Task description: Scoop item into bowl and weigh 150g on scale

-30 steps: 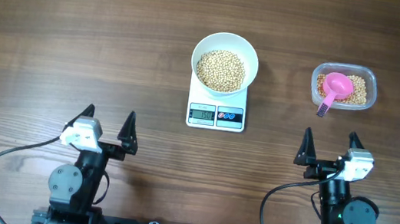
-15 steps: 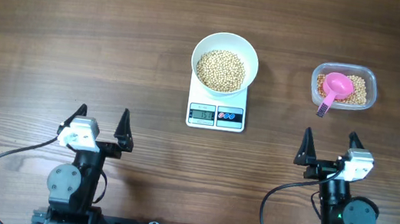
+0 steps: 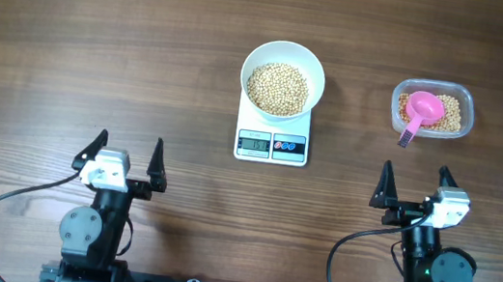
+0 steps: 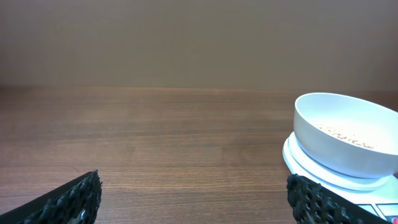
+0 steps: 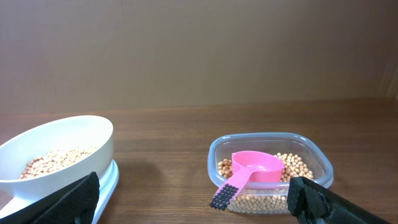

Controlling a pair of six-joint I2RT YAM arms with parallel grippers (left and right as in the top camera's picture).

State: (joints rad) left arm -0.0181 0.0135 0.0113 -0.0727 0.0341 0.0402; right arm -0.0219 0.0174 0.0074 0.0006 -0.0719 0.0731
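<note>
Left gripper (image 3: 130, 141) and right gripper (image 3: 415, 170) noted wide open, empty, well apart from bowl (image 3: 250, 63) of beans (image 3: 277, 89) on scale (image 3: 275, 127); display unreadable, so judged best verified before touching pink scoop (image 3: 423, 108).

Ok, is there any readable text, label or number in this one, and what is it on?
Display of the scale: dark digits show, but they are too small to read for certain.
Button panel: coloured marks, no legible lettering.
Bowl, clear container, pink scoop: no text visible.
</note>
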